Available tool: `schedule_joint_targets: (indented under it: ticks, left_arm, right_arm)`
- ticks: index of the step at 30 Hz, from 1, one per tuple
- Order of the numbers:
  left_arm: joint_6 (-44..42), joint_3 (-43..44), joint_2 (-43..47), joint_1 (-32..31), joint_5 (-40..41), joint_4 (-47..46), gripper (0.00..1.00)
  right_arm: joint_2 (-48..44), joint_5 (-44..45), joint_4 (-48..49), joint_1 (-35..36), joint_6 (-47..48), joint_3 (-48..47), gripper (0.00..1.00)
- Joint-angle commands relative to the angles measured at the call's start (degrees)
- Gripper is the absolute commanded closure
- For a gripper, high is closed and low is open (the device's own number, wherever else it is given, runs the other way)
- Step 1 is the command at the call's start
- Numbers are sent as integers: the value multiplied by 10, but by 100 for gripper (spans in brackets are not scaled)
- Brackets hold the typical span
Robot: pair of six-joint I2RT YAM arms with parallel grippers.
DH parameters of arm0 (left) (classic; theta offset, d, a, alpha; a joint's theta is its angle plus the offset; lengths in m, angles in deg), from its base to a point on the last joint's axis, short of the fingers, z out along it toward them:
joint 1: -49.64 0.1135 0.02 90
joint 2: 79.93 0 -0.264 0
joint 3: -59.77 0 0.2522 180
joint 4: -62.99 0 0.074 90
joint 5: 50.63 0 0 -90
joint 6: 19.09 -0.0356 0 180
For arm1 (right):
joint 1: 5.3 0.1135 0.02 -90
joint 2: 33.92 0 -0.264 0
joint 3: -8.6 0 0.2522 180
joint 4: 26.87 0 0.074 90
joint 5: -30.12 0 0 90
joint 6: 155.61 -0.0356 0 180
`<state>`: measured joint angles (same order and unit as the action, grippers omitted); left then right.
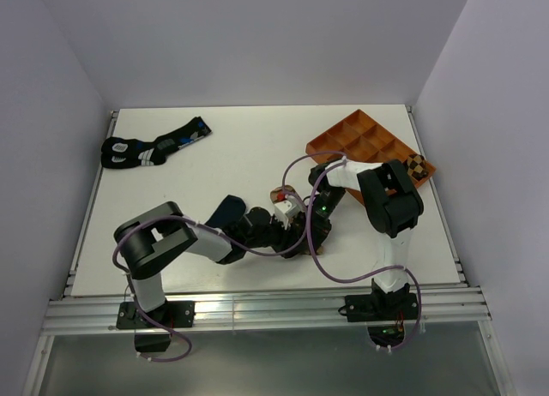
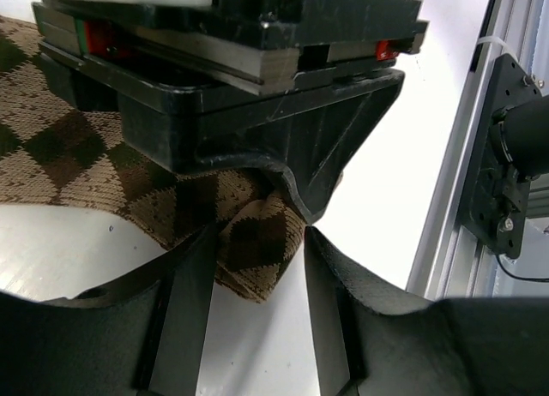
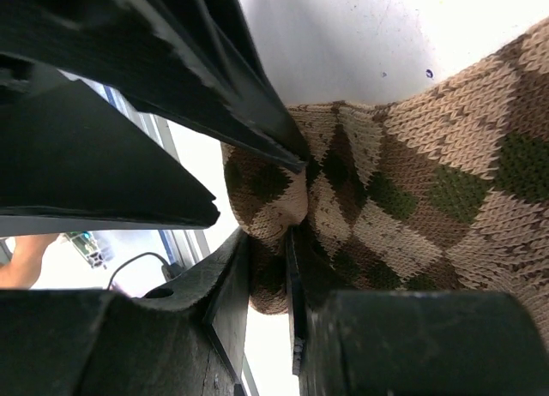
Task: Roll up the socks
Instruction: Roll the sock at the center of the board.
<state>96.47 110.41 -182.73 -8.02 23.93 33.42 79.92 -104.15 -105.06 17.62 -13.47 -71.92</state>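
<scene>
The tan argyle sock point(image 2: 94, 169) lies near the middle of the white table point(image 1: 249, 147), toward the front edge, with both arms bent in over it and their wrists crowded together. The right gripper point(image 3: 270, 272) is clamped on a bunched edge of the sock, and the knit is pinched into a tight fold between its two dark fingers. The left gripper point(image 2: 257, 263) faces it from the opposite side. Its fingers point(image 2: 184, 302) flank the sock's folded end and seem to press on it, though the close view leaves the grip a little uncertain. The navy sock point(image 1: 225, 212) lies flat just beside the left arm's forearm, apart from both grippers. At the far left sits a pair of black socks point(image 1: 150, 149) with blue and white markings. An orange compartment tray point(image 1: 360, 139) rests at the far right.
</scene>
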Motion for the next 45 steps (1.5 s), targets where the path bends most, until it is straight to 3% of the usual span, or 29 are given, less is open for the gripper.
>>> schedule_joint_targets:
  ticks: [1, 6, 9, 10, 13, 17, 21, 31, 40, 45]
  left_arm:
    - [-10, 21, -16, -3, -32, -40, 50]
    - [16, 33, -49, -3, -37, -46, 57]
    - [37, 40, -62, -6, -35, -36, 73]
    - [41, 44, -64, -8, -30, -11, 85]
    - [52, 62, -71, -20, -4, 42, 100]
    - [81, 71, -78, -33, 23, 85, 100]
    - [109, 67, -86, -38, 37, 107, 100]
    - [191, 29, -93, -35, 37, 89, 100]
    - [266, -4, -93, 6, -50, 73, 100]
    - [290, 4, -88, 38, -115, 132, 100]
  right_arm:
    - [14, 38, 27, -4, 7, -13, 81]
    - [9, 38, 38, -4, 1, -8, 81]
    - [-2, 43, 56, -4, -13, 0, 79]
    - [-6, 45, 70, -3, -19, 3, 78]
    - [-33, 55, 112, -4, -64, 22, 65]
    - [-86, 89, 169, -2, -121, 42, 50]
    - [-130, 122, 211, -10, -156, 60, 44]
    - [-199, 126, 228, -71, -164, 83, 42]
    - [-270, 104, 230, -111, -102, 124, 41]
    - [-328, 83, 231, -116, -51, 163, 40]
